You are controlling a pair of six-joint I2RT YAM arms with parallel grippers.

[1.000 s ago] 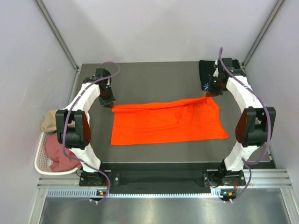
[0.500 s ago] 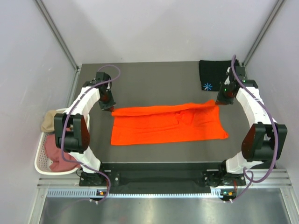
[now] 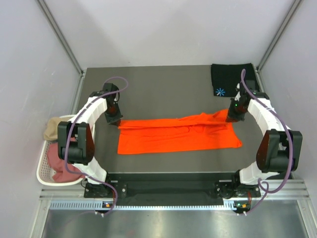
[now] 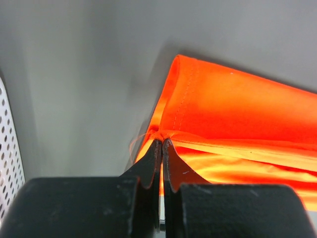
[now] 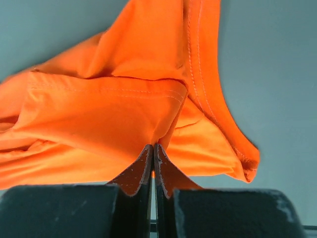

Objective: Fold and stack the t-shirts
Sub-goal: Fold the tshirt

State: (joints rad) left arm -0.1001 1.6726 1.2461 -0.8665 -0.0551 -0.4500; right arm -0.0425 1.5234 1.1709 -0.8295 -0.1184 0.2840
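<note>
Spread across the middle of the desk [image 3: 168,84]: an orange t-shirt [image 3: 178,136], long side running left to right. Lies flat along its near half; far edge lifted and doubled toward the near side in a loose roll.

Left fingers [image 4: 148,171]: pressed together on the far left corner of that cloth. Grip a hemmed edge, stitching bunched right at the tips. In the left wrist view, bare grey desk to the left of them, plus a strip of white perforated wall at the frame's edge, probably the basket, though hard to confirm from so little.

Right fingers [image 5: 136,173]: likewise clamped, pinching a fold at the far right corner. Hem looping away to the right, cloth rumpled in layers beyond the tips.

From above, both arms bent inward, wrists low over the two far corners, tips hidden beneath the wrists in that view.

At the far right corner of the desk, just behind the right wrist: a black t-shirt [image 3: 230,78], folded flat, with a small light-blue starburst mark [image 3: 219,91] on its near left part.

Off the left edge of the desk: a white basket [image 3: 42,171], holding a tan shirt [image 3: 51,130] at its far end and a dusty pink shirt [image 3: 62,166] nearer.
</note>
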